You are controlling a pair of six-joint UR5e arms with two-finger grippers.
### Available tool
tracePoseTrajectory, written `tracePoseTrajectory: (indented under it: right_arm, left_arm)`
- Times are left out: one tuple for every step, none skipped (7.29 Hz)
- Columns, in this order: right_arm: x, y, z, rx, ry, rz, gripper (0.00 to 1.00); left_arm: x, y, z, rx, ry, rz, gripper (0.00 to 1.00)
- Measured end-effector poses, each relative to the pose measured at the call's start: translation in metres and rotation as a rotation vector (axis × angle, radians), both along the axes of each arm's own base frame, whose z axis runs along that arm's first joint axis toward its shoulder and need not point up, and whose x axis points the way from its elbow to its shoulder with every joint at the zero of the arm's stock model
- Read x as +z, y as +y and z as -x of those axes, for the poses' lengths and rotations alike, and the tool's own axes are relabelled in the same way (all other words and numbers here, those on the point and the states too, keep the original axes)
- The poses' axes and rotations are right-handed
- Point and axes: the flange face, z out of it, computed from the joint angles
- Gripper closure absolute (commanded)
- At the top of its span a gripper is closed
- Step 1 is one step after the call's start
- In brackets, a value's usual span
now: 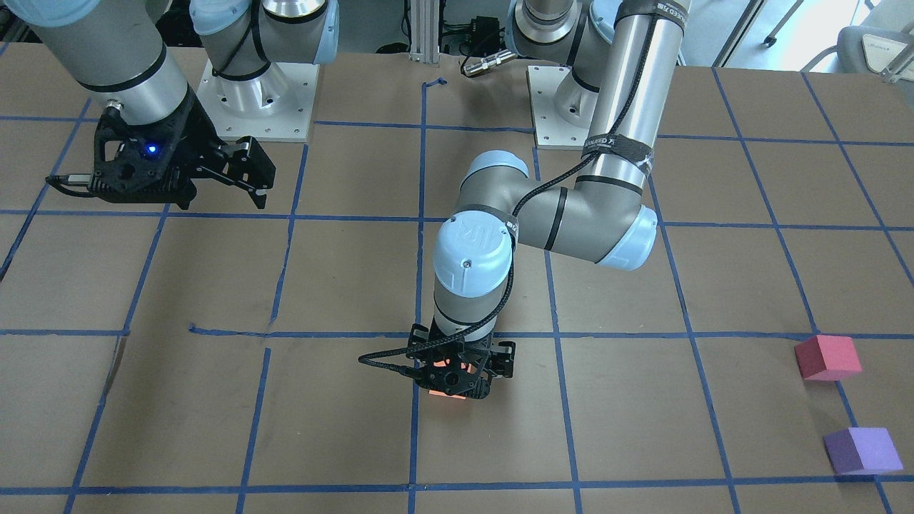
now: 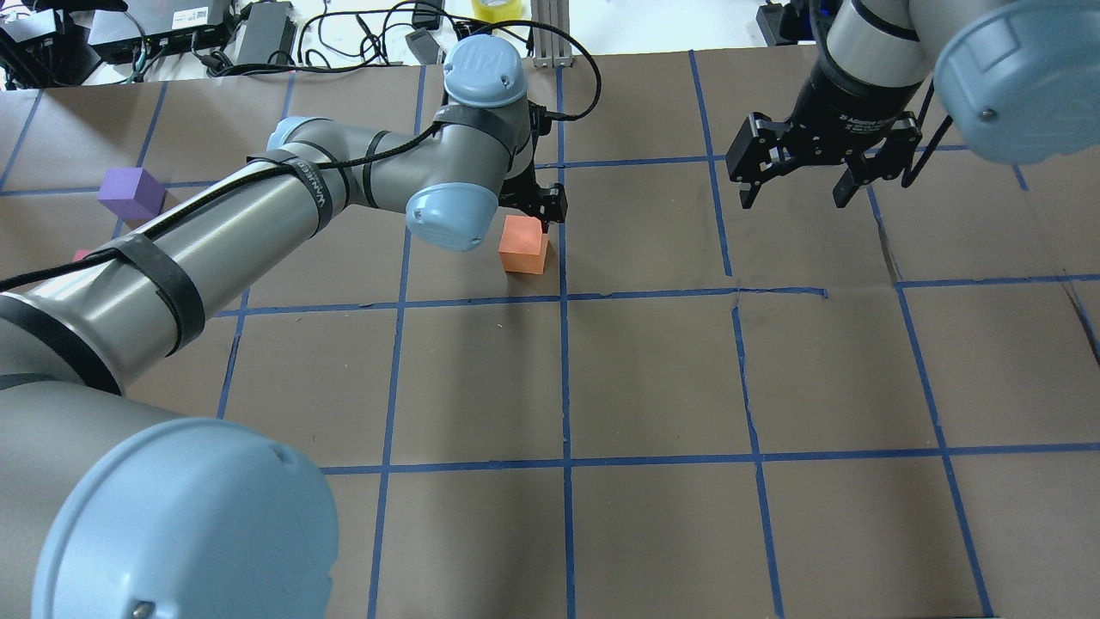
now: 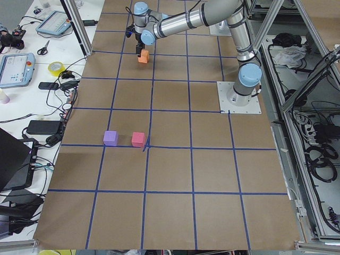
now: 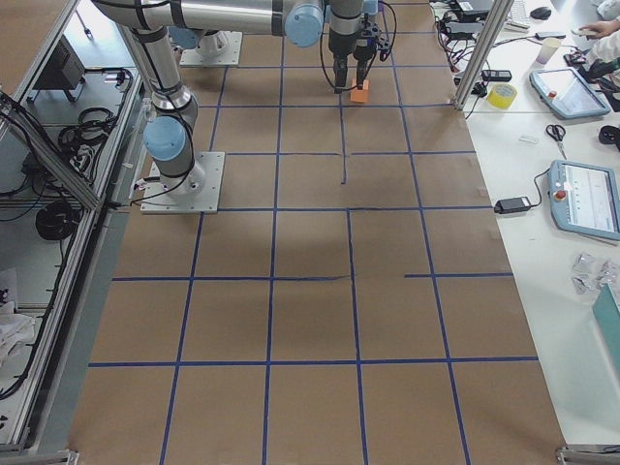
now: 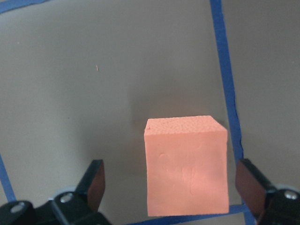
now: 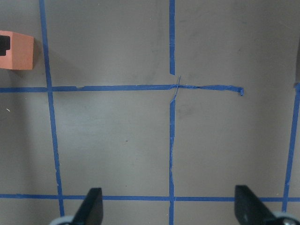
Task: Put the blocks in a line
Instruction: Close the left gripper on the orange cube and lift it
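Observation:
The orange block (image 5: 186, 166) stands on the table beside a blue tape line; it also shows in the overhead view (image 2: 524, 245) and the right wrist view (image 6: 16, 50). My left gripper (image 5: 173, 187) is open low over it, one finger on each side, with gaps to the block. In the front view that gripper (image 1: 457, 375) hides most of the orange block (image 1: 446, 394). The red-pink block (image 1: 828, 357) and the purple block (image 1: 862, 451) sit side by side far out on my left. My right gripper (image 2: 795, 185) is open and empty above the table.
The table (image 2: 653, 378) is brown paper with a grid of blue tape lines. Cables and devices (image 2: 258, 34) lie past the far edge. The arm bases (image 1: 260, 100) are bolted at my side of the table.

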Motion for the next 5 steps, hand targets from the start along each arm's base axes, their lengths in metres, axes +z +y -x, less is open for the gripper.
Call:
tracePoseTrajectory:
  right_arm:
    - [0.000,0.001,0.000,0.000,0.000,-0.003,0.00]
    - [0.000,0.001,0.000,0.000,0.000,-0.004,0.00]
    - [0.000,0.002,0.000,-0.001,0.000,-0.012,0.00]
    - [-0.001,0.004,0.000,-0.001,0.000,-0.025,0.00]
    - [-0.001,0.005,0.000,-0.001,0.000,-0.033,0.00]
  left_arm:
    - [-0.003,-0.001,0.000,0.003,-0.001,-0.003,0.00]
    - [-0.009,-0.001,0.001,0.012,-0.001,-0.011,0.00]
    - [-0.015,-0.001,0.002,0.023,-0.001,-0.019,0.00]
    - [-0.023,-0.001,0.002,0.029,-0.004,-0.030,0.00]
    - [-0.031,0.000,0.004,0.029,-0.007,-0.041,0.00]
